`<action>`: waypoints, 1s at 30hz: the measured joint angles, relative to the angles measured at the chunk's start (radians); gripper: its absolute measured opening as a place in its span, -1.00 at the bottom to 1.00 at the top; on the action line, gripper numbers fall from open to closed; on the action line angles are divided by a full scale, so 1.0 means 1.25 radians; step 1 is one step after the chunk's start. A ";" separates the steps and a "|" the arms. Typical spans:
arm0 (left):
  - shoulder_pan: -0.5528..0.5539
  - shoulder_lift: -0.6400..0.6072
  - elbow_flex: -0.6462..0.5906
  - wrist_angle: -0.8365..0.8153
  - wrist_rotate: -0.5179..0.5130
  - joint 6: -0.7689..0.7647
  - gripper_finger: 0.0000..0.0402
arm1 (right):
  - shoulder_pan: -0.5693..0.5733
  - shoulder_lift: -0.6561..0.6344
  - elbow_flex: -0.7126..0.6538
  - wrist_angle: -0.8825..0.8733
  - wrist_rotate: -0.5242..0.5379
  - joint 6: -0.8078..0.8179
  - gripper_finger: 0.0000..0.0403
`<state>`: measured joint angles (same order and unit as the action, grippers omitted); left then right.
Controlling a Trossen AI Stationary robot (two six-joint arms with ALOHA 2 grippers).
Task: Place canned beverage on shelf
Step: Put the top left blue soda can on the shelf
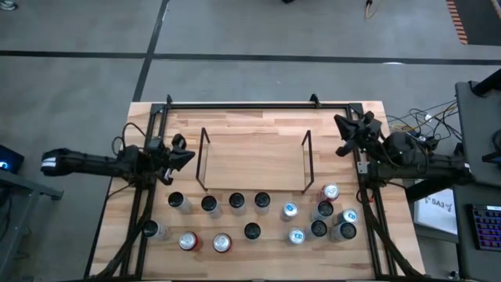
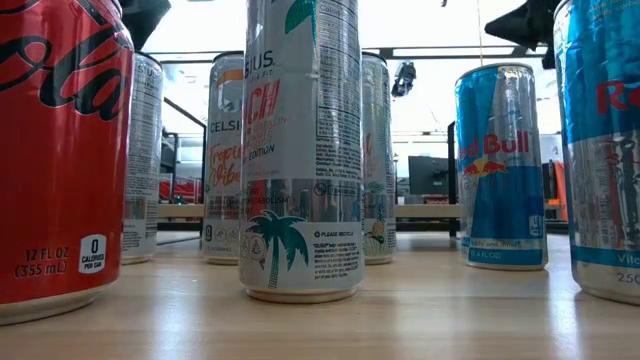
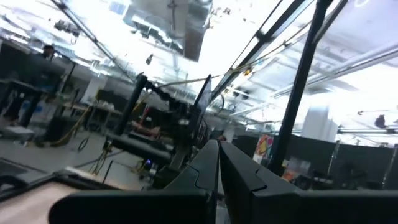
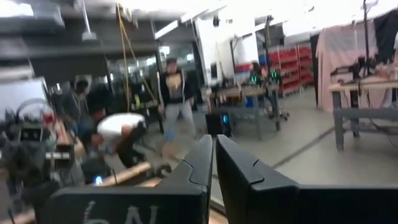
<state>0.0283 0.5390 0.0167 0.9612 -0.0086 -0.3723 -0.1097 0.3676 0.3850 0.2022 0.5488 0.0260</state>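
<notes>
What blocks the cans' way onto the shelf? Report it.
Nothing visible. The shelf holds no cans, and its front faces the nearest row of cans across bare table. The left gripper and right gripper sit beside its ends, both shut.

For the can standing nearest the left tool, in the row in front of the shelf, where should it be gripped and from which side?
Probably across the round side wall of the dark-topped can, coming from its left, where the shut left tool waits near the shelf. It stands upright, with bare table on its left; another can stands close on its right.
</notes>
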 joint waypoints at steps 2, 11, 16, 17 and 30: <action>-0.006 0.037 0.020 -0.003 0.001 -0.002 -1.00 | 0.000 0.043 0.052 -0.062 0.000 0.013 -0.94; -0.023 0.211 0.132 -0.005 0.056 -0.002 -1.00 | 0.000 0.199 0.227 -0.257 0.000 0.042 -0.94; -0.023 0.281 0.196 -0.026 0.074 -0.003 -1.00 | 0.000 0.261 0.300 -0.327 -0.007 0.060 -0.94; -0.023 0.292 0.207 -0.037 0.090 -0.003 -1.00 | 0.000 0.271 0.312 -0.338 -0.007 0.068 -0.94; -0.023 0.376 0.326 -0.176 0.211 0.011 -1.00 | 0.002 0.353 0.431 -0.444 -0.326 0.092 -0.94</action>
<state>-0.0002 1.0091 0.4239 0.7418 0.2546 -0.3584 -0.1078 0.8083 0.9231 -0.3522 0.1407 0.1408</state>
